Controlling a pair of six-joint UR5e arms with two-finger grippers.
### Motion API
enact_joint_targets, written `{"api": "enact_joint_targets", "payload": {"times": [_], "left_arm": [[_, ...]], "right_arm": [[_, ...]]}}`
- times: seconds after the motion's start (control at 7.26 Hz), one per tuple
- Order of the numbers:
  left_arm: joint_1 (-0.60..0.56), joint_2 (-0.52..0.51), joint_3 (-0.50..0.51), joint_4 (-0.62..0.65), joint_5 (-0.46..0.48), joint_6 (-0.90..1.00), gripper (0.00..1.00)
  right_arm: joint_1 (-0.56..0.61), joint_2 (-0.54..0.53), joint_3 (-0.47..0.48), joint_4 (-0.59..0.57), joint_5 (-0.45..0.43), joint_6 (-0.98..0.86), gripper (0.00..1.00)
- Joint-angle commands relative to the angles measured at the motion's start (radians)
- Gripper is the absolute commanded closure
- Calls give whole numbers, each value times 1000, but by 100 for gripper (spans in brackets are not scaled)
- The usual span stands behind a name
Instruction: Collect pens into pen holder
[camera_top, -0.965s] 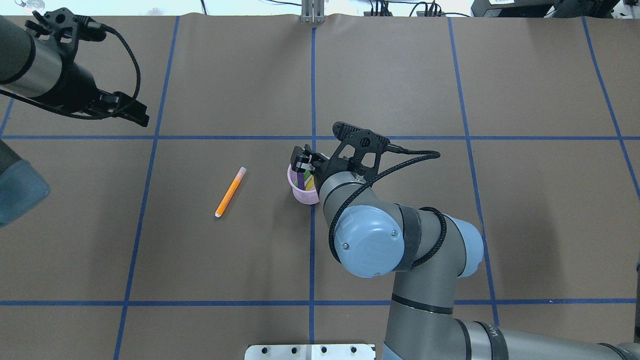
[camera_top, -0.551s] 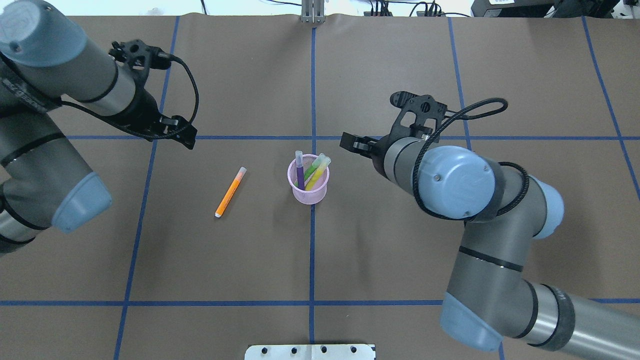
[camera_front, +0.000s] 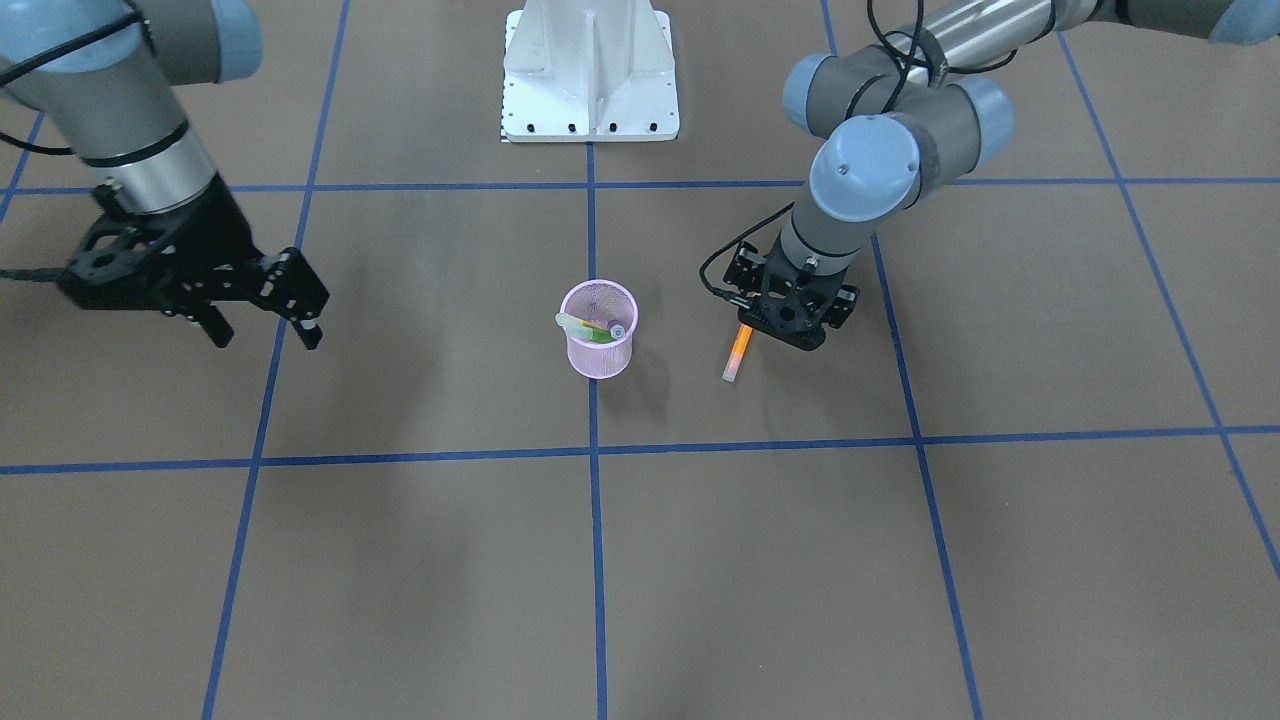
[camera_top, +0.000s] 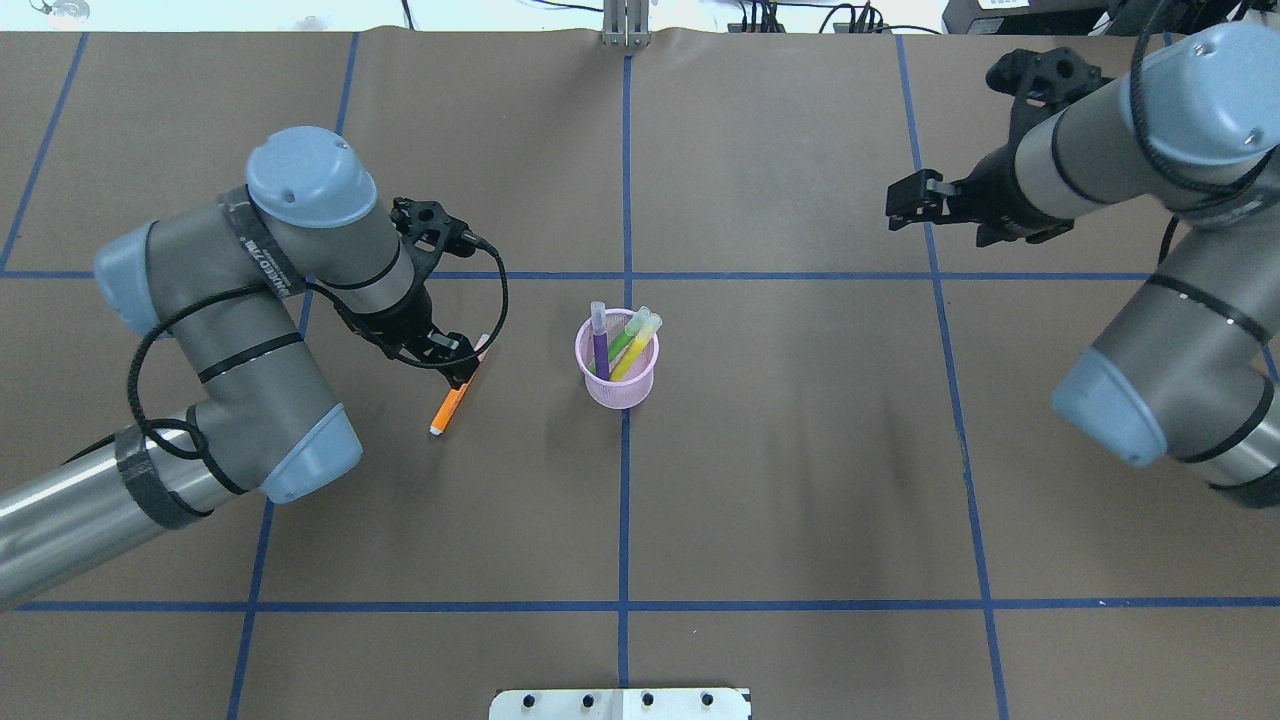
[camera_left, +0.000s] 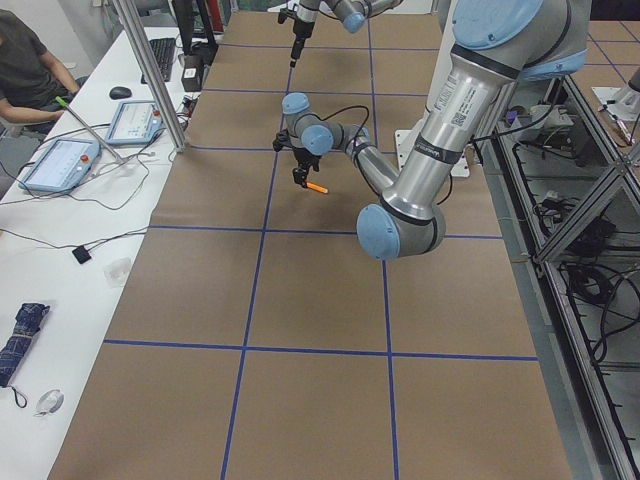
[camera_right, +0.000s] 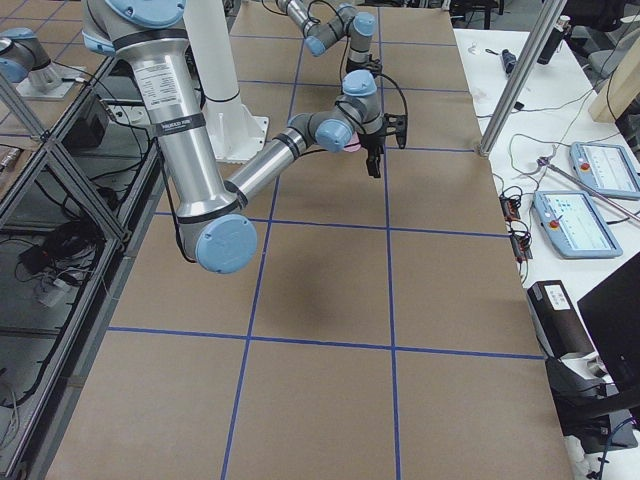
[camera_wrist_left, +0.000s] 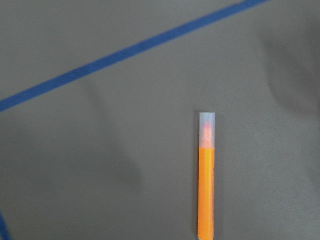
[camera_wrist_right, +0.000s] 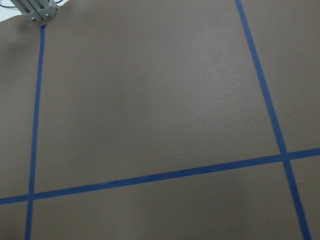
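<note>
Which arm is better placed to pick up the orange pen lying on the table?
The left. The left gripper hangs right over the orange pen, while the right gripper is far off, beyond the pen holder.

The left arm (camera_top: 240, 330) and the right arm (camera_top: 1160, 300) are grey tubes with round, pale blue joint caps that have small screws. Black bands go around them, one with white lettering, and a black cable loops near each wrist. The right gripper (camera_front: 265, 335) is black.
</note>
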Motion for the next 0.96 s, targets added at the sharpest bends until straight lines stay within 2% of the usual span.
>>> {"api": "enact_joint_targets", "payload": {"times": [0.0,0.28,0.55,0.83], "left_arm": [[12,-83,90,66,-1,48,13],[21,-123,150,68,-4,48,17],[36,-129,175,66,2,48,18],[36,-132,188,66,2,48,26]], "right_arm": [[136,-19,-56,-3,169,-108,1],[175,-28,-91,-3,245,-140,1],[193,-33,-97,-2,267,-155,1],[193,-30,-105,0,270,-159,1]]}}
